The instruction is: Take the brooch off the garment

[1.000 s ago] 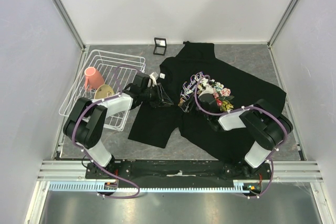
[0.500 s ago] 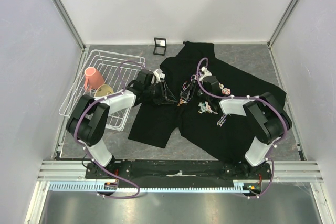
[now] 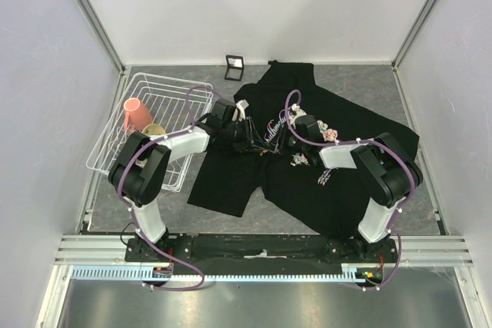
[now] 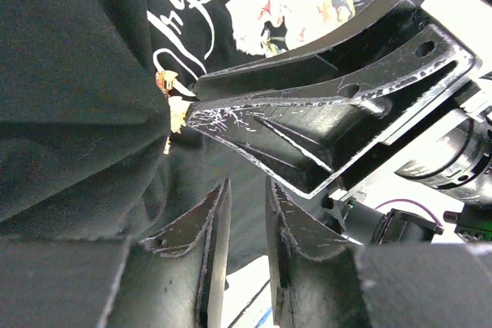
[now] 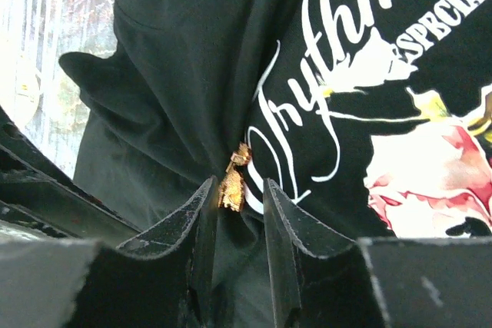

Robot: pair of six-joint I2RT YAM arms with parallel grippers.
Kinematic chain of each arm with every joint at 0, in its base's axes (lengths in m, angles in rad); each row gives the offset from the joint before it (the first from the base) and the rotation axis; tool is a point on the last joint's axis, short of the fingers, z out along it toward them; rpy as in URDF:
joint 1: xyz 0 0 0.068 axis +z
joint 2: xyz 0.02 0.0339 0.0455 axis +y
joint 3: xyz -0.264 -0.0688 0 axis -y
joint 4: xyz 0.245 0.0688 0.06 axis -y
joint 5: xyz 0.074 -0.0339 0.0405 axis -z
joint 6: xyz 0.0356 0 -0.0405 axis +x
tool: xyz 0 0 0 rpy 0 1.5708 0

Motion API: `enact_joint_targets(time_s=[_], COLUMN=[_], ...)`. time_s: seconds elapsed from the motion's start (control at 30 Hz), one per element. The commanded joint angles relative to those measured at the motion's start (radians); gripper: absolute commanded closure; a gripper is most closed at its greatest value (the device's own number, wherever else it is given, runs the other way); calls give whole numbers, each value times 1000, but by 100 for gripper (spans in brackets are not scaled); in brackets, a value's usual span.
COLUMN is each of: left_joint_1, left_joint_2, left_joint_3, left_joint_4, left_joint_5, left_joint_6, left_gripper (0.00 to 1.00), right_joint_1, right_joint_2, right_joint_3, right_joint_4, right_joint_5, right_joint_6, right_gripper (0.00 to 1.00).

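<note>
The black T-shirt (image 3: 346, 182) lies spread on the table, bunched where the two grippers meet by the white cursive lettering. The brooch (image 5: 231, 178) is a tiny orange-gold leaf pinned beside the lettering; cloth folds run into it. My right gripper (image 5: 237, 183) is narrowly open, with the brooch between its fingertips, close to the left one. In the left wrist view the brooch (image 4: 173, 105) sits at the right gripper's fingertips (image 4: 323, 113). My left gripper (image 4: 246, 190) is narrowly open over the cloth just short of the brooch. From above, the left gripper (image 3: 252, 142) and right gripper (image 3: 278, 134) nearly touch; the brooch is a small speck between their fingertips.
A white wire basket (image 3: 165, 82) stands at the left with a pink cup (image 3: 137, 113) and a tan object (image 3: 154, 130) in it. A small black square frame (image 3: 234, 67) stands at the back wall. Grey walls close in the table on three sides.
My right gripper has barely moved and is still at the lettering, and the shirt has bunched there. My left gripper has moved right to meet it.
</note>
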Motion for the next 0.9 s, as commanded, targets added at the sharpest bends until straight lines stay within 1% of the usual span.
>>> enact_joint_targets(time_s=[0.0, 0.2, 0.47, 0.73, 0.87], left_joint_1=[-7, -5, -5, -5, -5], left_joint_2=[6, 14, 29, 34, 40], left_joint_3=[52, 61, 81, 86, 86], left_joint_4=[-21, -32, -49, -49, -53], left_joint_5=[-32, -48, -60, -66, -75], left_joint_6=[35, 36, 41, 39, 39], left_gripper=[69, 69, 70, 70, 72], right_joint_1=[0, 0, 0, 0, 1], right_joint_2=[-7, 15, 13, 35, 39], right_joint_3=[-27, -36, -42, -36, -36], right_joint_4=[55, 94, 127, 141, 149], right_joint_5=[11, -26, -46, -60, -61], right_joint_6=[-22, 1, 17, 20, 23], right_gripper=[63, 64, 72, 71, 71])
